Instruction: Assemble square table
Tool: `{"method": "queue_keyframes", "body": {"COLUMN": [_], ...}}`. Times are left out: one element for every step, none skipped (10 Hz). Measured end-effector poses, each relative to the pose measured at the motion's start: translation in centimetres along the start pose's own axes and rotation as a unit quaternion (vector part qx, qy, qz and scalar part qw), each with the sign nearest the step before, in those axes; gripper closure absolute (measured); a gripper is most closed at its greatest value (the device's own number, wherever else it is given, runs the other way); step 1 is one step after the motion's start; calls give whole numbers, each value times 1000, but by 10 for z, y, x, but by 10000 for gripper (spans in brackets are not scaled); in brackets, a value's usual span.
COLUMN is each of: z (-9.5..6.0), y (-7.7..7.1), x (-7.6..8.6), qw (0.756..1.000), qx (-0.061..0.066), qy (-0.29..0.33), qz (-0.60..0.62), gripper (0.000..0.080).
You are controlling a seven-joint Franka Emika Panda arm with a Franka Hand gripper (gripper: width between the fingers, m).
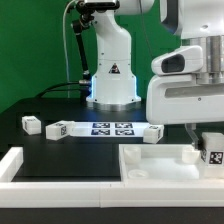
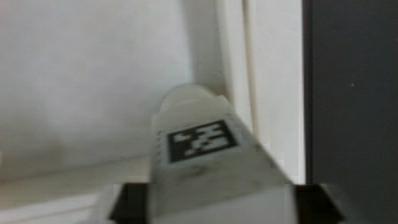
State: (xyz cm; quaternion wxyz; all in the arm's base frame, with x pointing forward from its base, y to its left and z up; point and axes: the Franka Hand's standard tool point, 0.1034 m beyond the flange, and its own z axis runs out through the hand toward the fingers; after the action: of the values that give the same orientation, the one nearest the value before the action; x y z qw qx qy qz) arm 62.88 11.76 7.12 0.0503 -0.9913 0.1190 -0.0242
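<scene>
- At the far left of the exterior view, low down, sits a white border bar (image 1: 18,160). Above it two loose legs (image 1: 30,124) lie on the black table (image 1: 70,148).
- In mid-frame is the marker board (image 1: 110,128), with a third leg (image 1: 150,132) just to its right.
- At lower right the square panel (image 1: 150,168) lies flat, rim upward.
- At the far right edge the gripper (image 1: 210,146) hangs over the panel's corner, with a tagged leg (image 2: 214,140) standing between its jaws. They sit close on either side, but I cannot tell whether they actually pinch it.
- I'd say the first leg is being fitted at that corner. Next it needs a firm hold, kept upright while it is seated.
- The wrist view shows the leg's tag, the rim beside it and both dark fingertips (image 2: 125,205). Only the exterior view shows the spare legs.
</scene>
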Motion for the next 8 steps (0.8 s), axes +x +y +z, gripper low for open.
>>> {"method": "queue_keyframes", "body": {"z": [0,0,0,0,0,0,0,0], "y": [1,2,2,3,3,3,3,3], "x": [0,1,1,1,2,1,1,2], "qw": [1000,998,996,987,976,959,937,917], "qx": [0,0,0,1,2,1,-1,-1], "qy": [0,0,0,-1,-4,-12,-22,-31], "qz": [29,64,94,160,219,282,349,397], "gripper": [508,508,508,508,508,508,508,508]}}
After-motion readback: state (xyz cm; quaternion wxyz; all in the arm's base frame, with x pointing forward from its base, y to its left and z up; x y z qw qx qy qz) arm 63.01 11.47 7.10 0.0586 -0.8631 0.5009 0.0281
